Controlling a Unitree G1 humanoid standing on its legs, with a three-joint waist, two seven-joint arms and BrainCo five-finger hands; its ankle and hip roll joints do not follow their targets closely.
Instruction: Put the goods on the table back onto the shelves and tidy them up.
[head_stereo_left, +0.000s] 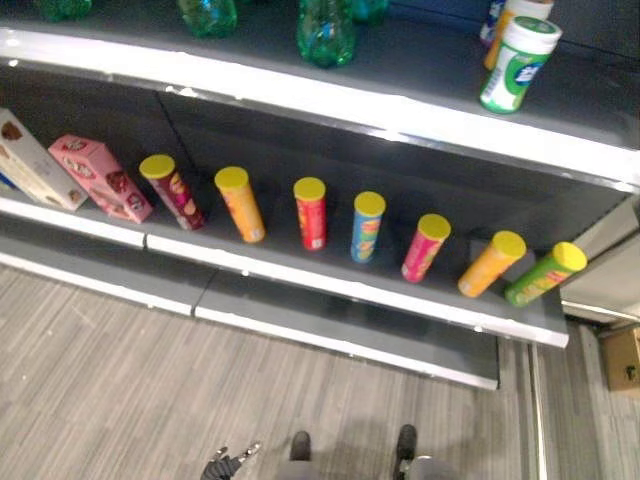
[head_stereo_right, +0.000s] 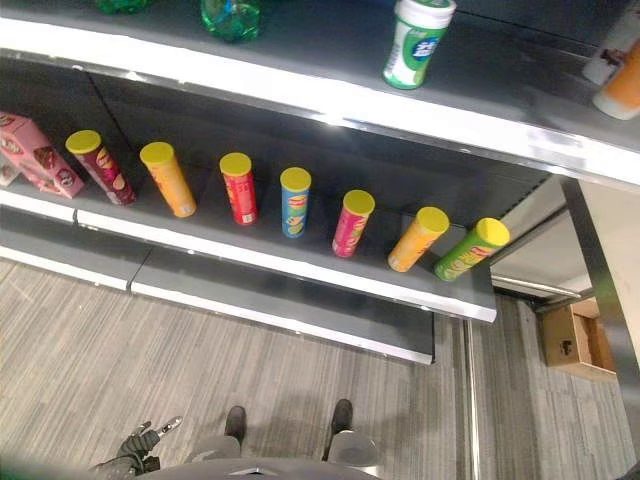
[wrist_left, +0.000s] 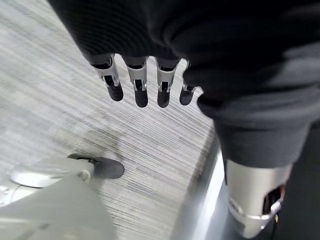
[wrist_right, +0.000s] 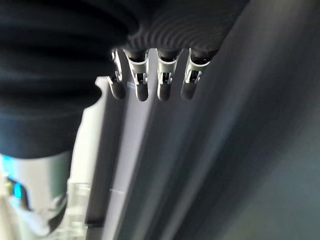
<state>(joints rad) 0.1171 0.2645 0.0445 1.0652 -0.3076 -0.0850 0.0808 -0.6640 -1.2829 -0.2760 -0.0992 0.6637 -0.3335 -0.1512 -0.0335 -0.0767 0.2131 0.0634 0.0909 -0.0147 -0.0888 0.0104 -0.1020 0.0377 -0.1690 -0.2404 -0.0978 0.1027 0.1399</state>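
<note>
**Chip cans lined up on the shelf, both hands empty**

Seven yellow-lidded chip cans stand in a row on the lower shelf (head_stereo_left: 350, 285): a dark red can (head_stereo_left: 172, 191) at the left, then an orange can (head_stereo_left: 240, 203), a red can (head_stereo_left: 311, 212), a blue can (head_stereo_left: 367, 226), a pink can (head_stereo_left: 425, 246), a second orange can (head_stereo_left: 491, 263) and a green can (head_stereo_left: 544, 272) at the right end. All stand well apart from the hands. The left hand (head_stereo_left: 227, 464) hangs low over the grey floor (head_stereo_left: 110, 380), near the robot, its fingers (wrist_left: 141, 85) straight and relaxed, holding nothing. The right hand (wrist_right: 150, 75) is likewise released and empty, close beside a shelf edge.

The head views add what the wrist views lack: a pink box (head_stereo_left: 100, 176) and a white box (head_stereo_left: 32, 162) left of the cans, and on the upper shelf (head_stereo_left: 330, 100) green bottles (head_stereo_left: 325, 30) and a green-and-white tub (head_stereo_left: 519, 63). The right eye view takes in a cardboard box (head_stereo_right: 575, 340) on the floor at the right.
</note>
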